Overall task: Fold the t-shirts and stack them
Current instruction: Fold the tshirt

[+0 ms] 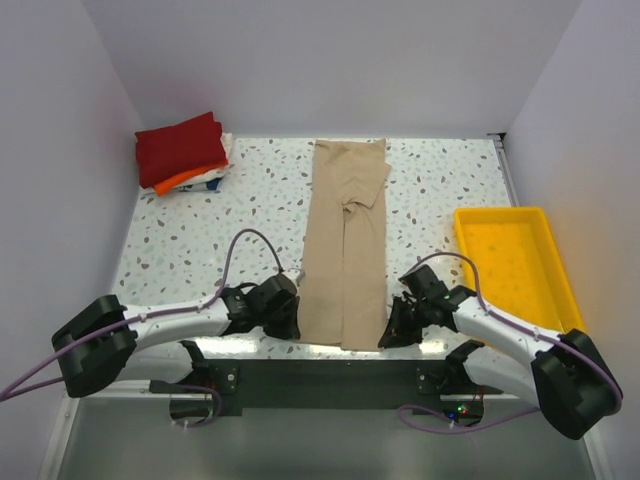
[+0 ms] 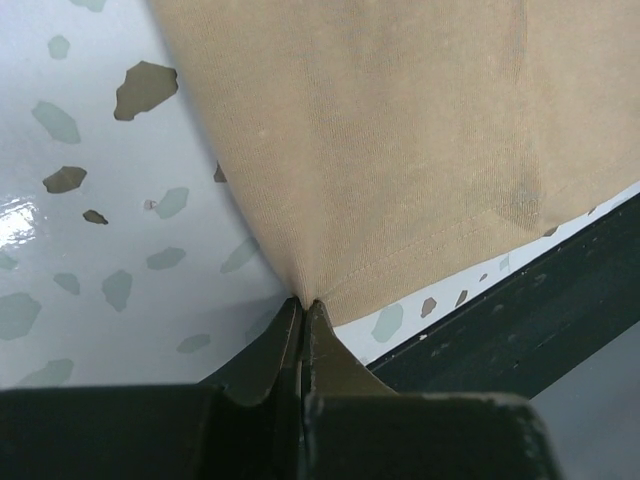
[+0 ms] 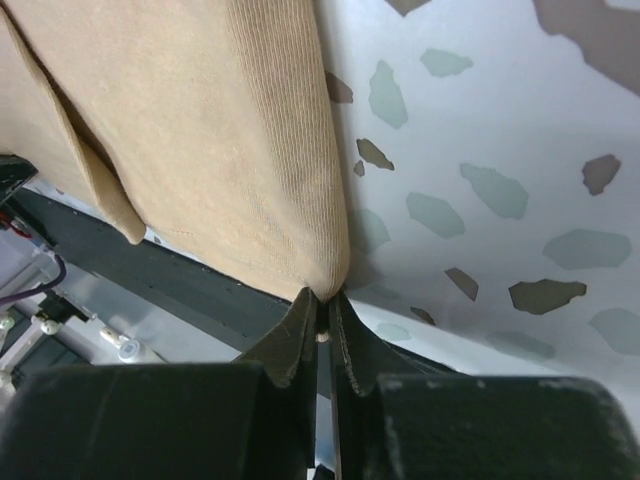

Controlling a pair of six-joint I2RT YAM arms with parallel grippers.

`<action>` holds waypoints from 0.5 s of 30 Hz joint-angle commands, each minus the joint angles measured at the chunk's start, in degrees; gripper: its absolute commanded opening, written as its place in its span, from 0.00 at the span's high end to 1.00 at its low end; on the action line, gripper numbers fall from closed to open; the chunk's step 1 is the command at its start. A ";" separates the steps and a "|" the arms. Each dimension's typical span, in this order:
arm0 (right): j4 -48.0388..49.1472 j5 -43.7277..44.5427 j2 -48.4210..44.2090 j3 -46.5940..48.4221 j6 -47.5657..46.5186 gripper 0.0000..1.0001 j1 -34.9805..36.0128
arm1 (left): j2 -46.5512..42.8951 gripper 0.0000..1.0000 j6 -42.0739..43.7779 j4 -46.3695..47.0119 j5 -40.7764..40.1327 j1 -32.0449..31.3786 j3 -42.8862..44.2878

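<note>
- Pinching the tan t-shirt [image 1: 345, 240] at its near hem: my left end effector [image 2: 303, 300] is clamped on the left corner, fingers pressed together with cloth between the tips.
- My right end effector [image 3: 322, 296] is clamped on the right hem corner in the same way. The fabric gathers to a point at the tips.
- Tan t-shirt lies as a long narrow strip, folded lengthwise, running from the far edge of the speckled surface [image 1: 200, 240] to its near edge, between my two arms.
- Near hem lies at the front edge of the surface, next to the dark rail [image 2: 520, 300].
- Far left corner: folded stack, dark red shirt [image 1: 180, 147] on top, orange shirt [image 1: 183, 181] and white shirt [image 1: 226, 148] beneath, well apart from the tan one.
- Yellow tray [image 1: 515, 262] sits at the right, near my right arm.
</note>
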 commanded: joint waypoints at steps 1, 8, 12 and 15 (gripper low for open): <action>-1.87 0.17 -2.43 0.31 -0.50 0.96 0.25 | -1.39 1.00 -1.00 -2.03 1.34 -0.33 -2.83; -6.53 3.07 -5.34 7.07 -3.39 1.00 0.34 | -4.12 1.00 0.83 -3.08 -1.90 -0.25 0.67; -5.75 6.23 0.44 16.72 -5.77 1.00 0.25 | -0.70 1.00 5.14 -2.56 -3.49 2.21 9.09; -4.44 11.15 6.15 22.79 -8.58 1.00 -0.54 | 3.78 1.00 7.60 -0.10 -5.33 5.20 15.07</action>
